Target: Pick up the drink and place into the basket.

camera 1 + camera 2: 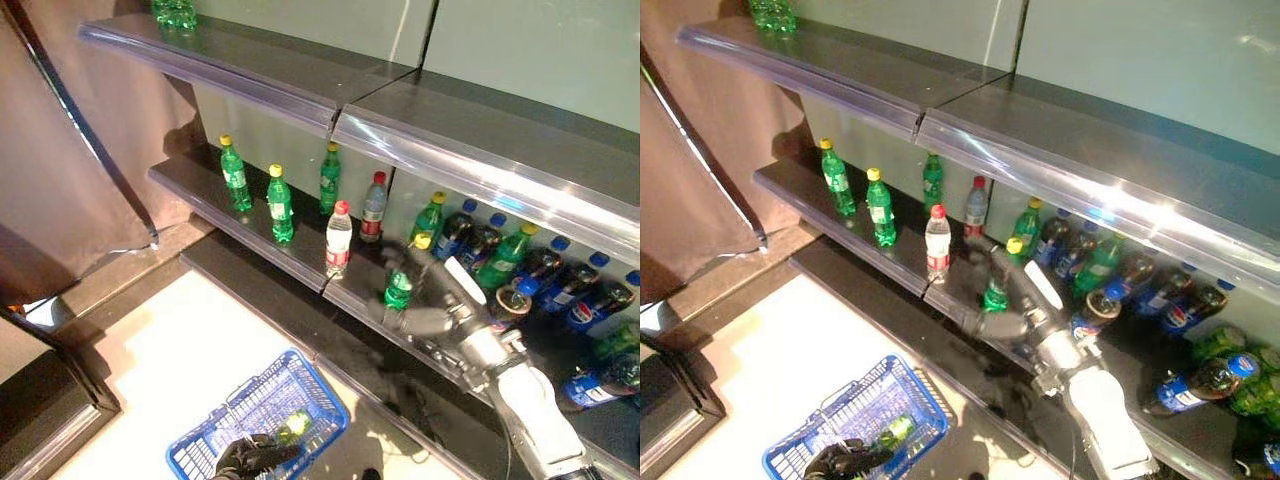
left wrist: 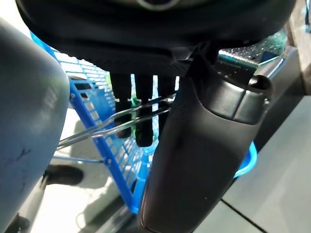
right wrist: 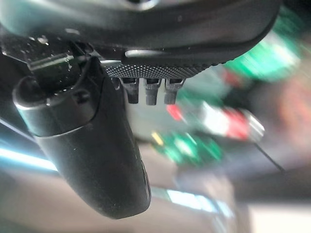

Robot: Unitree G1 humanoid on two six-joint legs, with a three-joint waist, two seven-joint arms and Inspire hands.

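A small green bottle with a yellow cap (image 1: 399, 285) stands near the front edge of the lower shelf (image 1: 200, 190). My right hand (image 1: 447, 312) reaches in from the lower right. It is open, with the bottle standing outside the gap between its thumb and its fingers (image 1: 1006, 264). Low in the view, my left hand (image 1: 250, 456) is shut on the wire handle (image 2: 104, 128) of the blue basket (image 1: 330, 396), which hangs over the pale floor. One green bottle (image 1: 293, 425) lies inside the basket.
More upright bottles stand on the shelf: green ones (image 1: 280, 205) to the left and two clear ones with red caps (image 1: 339, 238). Dark cola bottles (image 1: 590, 300) stand in rows at the right. An upper shelf (image 1: 300, 90) overhangs. A brown curtain (image 1: 60, 150) hangs at the left.
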